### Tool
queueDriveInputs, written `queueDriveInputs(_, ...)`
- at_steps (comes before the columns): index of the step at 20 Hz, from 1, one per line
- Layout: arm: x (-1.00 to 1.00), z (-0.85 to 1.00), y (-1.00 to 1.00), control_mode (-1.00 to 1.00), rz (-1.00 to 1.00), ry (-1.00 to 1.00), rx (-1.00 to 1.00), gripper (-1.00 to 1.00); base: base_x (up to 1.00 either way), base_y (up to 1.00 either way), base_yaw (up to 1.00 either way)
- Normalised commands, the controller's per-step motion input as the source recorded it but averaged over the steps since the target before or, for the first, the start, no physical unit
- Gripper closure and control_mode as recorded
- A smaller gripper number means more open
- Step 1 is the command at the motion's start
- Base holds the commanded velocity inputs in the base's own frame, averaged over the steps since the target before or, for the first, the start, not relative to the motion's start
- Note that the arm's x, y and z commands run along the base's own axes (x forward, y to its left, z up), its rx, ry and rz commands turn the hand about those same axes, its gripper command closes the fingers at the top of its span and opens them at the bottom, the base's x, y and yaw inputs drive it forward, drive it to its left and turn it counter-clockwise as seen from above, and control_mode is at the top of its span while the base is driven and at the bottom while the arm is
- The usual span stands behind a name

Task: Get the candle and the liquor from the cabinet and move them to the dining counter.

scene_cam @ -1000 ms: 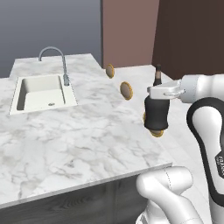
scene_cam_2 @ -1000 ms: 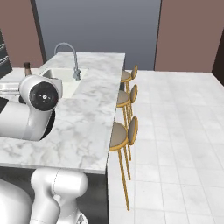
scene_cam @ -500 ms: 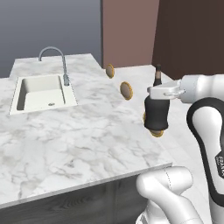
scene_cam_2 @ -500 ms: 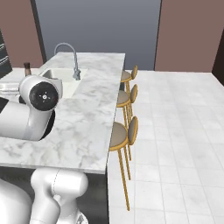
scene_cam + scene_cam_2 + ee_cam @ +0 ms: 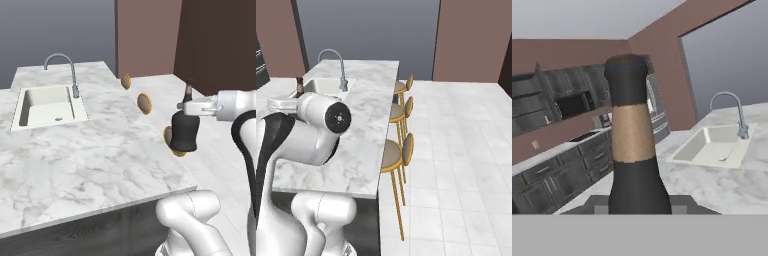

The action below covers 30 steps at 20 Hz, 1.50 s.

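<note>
white panda arm, dark joints

glossy white rounded shells w/ black bands btwn segments; round dark cap w/ small centre dot on the big joint; bulbous white base link; slim white wrist bar w/ grey fittings.

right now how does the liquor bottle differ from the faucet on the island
The liquor is squat and black with a thin neck, while the faucet is a slim silvery curved pipe. The liquor hangs in the air, away from the dining counter's stool-side edge, gripped at the neck by the gripper; the faucet stands fixed beside the sink. Both are upright.
</note>
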Motion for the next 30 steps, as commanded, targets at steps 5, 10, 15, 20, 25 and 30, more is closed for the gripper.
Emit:
queueDriveInputs(5,0.21,-0.11,-0.34,-1.0,0.21,0.04,0.14,1.0,0.0,0.0,0.0)
queueDriveInputs(10,0.35,-0.12,-0.23,-1.0,0.17,0.11,0.06,1.0,0.0,0.0,0.0)
queueDriveInputs(15,0.43,-0.2,-0.15,-1.0,0.19,0.08,0.0,1.0,0.0,0.0,0.0)
queueDriveInputs(20,0.36,-0.34,-0.04,-1.0,0.21,0.01,0.0,1.0,0.0,0.0,0.0)
queueDriveInputs(25,0.23,-0.46,0.0,-1.0,0.11,-0.01,0.04,1.0,0.0,0.0,0.0)
queueDriveInputs(30,0.23,-0.45,0.05,-1.0,0.01,-0.05,0.01,1.0,0.0,0.0,0.0)
